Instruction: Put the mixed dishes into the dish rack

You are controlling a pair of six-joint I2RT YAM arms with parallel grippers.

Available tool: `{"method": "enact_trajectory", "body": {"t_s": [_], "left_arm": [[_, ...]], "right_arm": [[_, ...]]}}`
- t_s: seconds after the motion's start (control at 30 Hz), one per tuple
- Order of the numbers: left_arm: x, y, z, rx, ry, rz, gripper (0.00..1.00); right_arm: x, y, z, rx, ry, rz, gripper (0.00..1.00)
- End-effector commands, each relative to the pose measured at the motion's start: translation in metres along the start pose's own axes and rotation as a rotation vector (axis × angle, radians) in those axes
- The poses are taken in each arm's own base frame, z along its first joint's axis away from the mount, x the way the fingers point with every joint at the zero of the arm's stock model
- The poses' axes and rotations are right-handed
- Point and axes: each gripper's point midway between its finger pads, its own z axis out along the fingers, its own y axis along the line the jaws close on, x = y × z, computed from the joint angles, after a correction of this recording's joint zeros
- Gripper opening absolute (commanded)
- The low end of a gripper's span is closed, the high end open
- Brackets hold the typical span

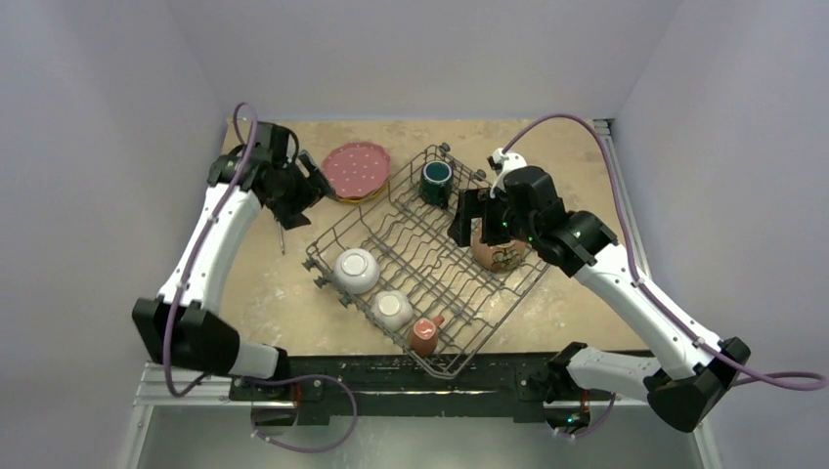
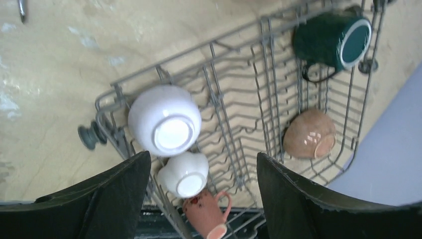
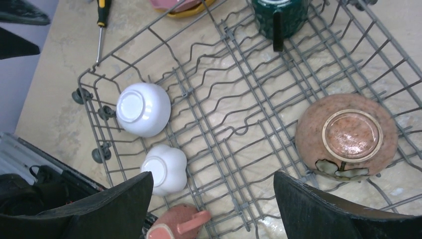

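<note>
The grey wire dish rack holds a white bowl, a small floral bowl, a red-and-white mug, a dark teal mug and a brown bowl, the bowls upside down. The pink dotted plate lies on the yellow plate on the table, left of the rack's far corner. My left gripper is open and empty beside the plates. My right gripper is open and empty above the rack, next to the brown bowl.
A screwdriver lies on the table left of the rack, near the left arm; its yellow-black handle shows in the right wrist view. Walls close in on the table at the left, back and right.
</note>
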Motion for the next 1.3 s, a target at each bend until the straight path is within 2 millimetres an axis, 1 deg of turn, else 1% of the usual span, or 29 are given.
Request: {"method": "enact_trajectory", "body": {"t_s": [0.0, 0.07, 0.1, 0.2, 0.3, 0.37, 0.5, 0.63, 0.73, 0.97, 1.1, 1.27], "left_arm": [[-0.063, -0.006, 0.033, -0.056, -0.075, -0.034, 0.73], [-0.081, -0.018, 0.057, -0.017, -0.050, -0.052, 0.66], [-0.088, -0.021, 0.075, -0.008, -0.029, -0.057, 0.64], [-0.112, -0.030, 0.105, 0.028, -0.022, -0.063, 0.65], [-0.130, -0.031, 0.132, 0.059, -0.038, -0.034, 0.66], [-0.138, -0.025, 0.146, 0.047, -0.051, -0.019, 0.66], [-0.152, -0.021, 0.172, 0.057, -0.074, 0.011, 0.66], [-0.155, -0.021, 0.196, 0.082, -0.060, 0.015, 0.62], [-0.155, -0.019, 0.209, 0.081, -0.061, 0.003, 0.59], [-0.158, -0.012, 0.227, 0.053, -0.064, -0.037, 0.55], [-0.159, -0.006, 0.227, 0.027, -0.078, -0.050, 0.55], [-0.160, 0.007, 0.218, -0.034, -0.111, -0.024, 0.56]], "right_arm": [[-0.032, -0.009, -0.011, 0.089, -0.077, -0.021, 0.92], [-0.035, -0.012, -0.009, 0.117, -0.072, -0.020, 0.92], [-0.035, -0.015, -0.005, 0.135, -0.067, -0.017, 0.92], [-0.036, -0.023, 0.001, 0.180, -0.061, -0.009, 0.92], [-0.040, -0.038, 0.006, 0.246, -0.062, -0.014, 0.94], [-0.047, -0.045, 0.009, 0.282, -0.064, -0.020, 0.94], [-0.057, -0.050, 0.019, 0.297, -0.048, -0.019, 0.94], [-0.058, -0.057, 0.027, 0.328, -0.009, -0.023, 0.94], [-0.061, -0.063, 0.028, 0.336, -0.003, -0.035, 0.94], [-0.074, -0.091, 0.017, 0.376, -0.004, -0.055, 0.94], [-0.072, -0.096, 0.020, 0.362, -0.003, -0.053, 0.95], [-0.068, -0.102, 0.022, 0.372, 0.006, -0.058, 0.95]]}}
